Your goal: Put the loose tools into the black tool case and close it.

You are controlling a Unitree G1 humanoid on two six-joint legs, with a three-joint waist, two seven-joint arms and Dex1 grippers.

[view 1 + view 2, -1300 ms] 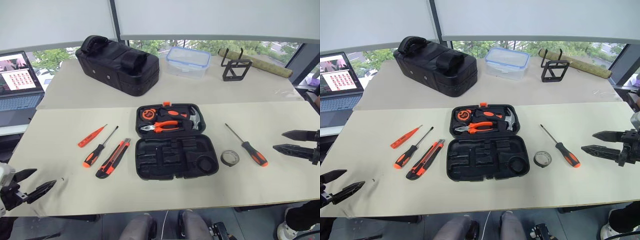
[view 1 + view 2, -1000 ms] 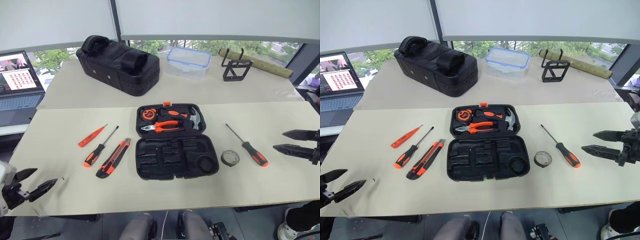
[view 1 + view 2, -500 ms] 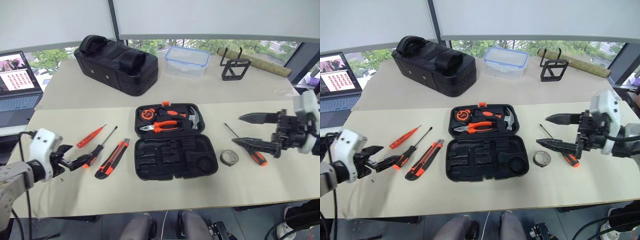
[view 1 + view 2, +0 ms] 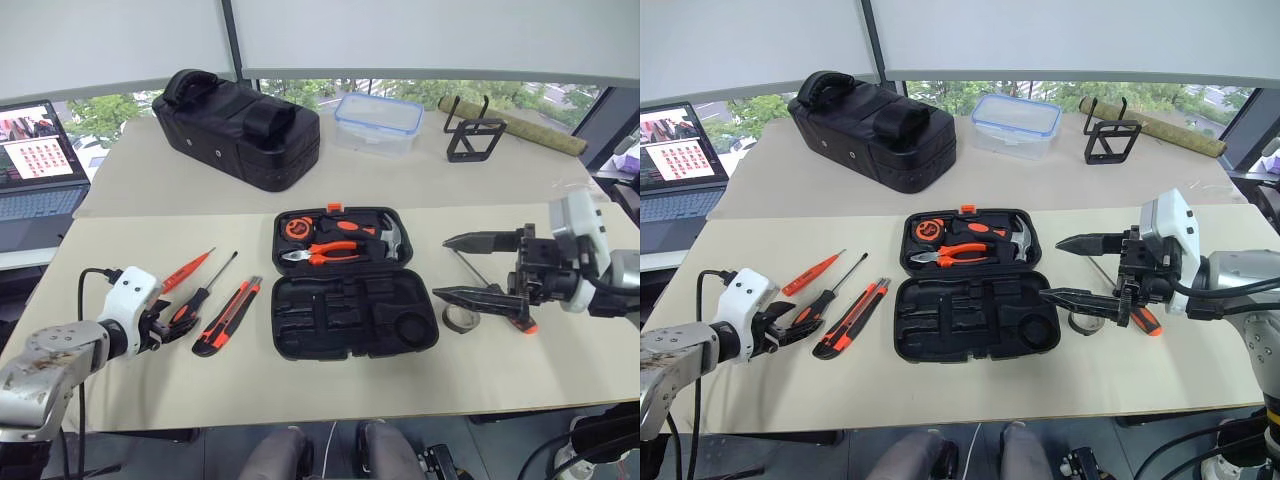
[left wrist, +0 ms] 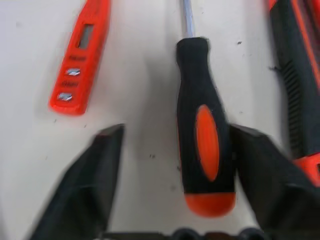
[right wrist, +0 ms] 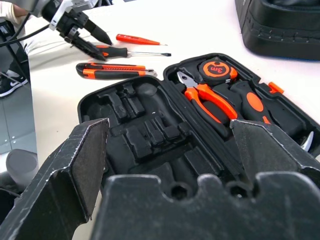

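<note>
The black tool case [image 4: 350,285] lies open in the middle of the table; its far half holds pliers [image 4: 325,252], a hammer and a tape measure, and its near half shows bare recesses. Left of it lie an orange tester screwdriver [image 4: 186,270], a black-and-orange screwdriver [image 5: 204,135] and a utility knife [image 4: 228,317]. My left gripper [image 5: 176,132] is open, with its fingers on either side of that screwdriver's handle. My right gripper [image 4: 465,270] hovers open just right of the case, above the tape roll [image 4: 458,320] and the second screwdriver [image 4: 524,325], which it partly hides.
A black fabric bag [image 4: 238,128], a clear blue-rimmed box [image 4: 377,122] and a black wire stand [image 4: 472,138] stand on the far table. A laptop [image 4: 35,165] sits at the far left. The near strip of the table in front of the case is bare.
My left gripper has come in from the table's near left corner to the screwdriver handle, and its fingers have narrowed around it. My right gripper has swung in from the right edge toward the case.
</note>
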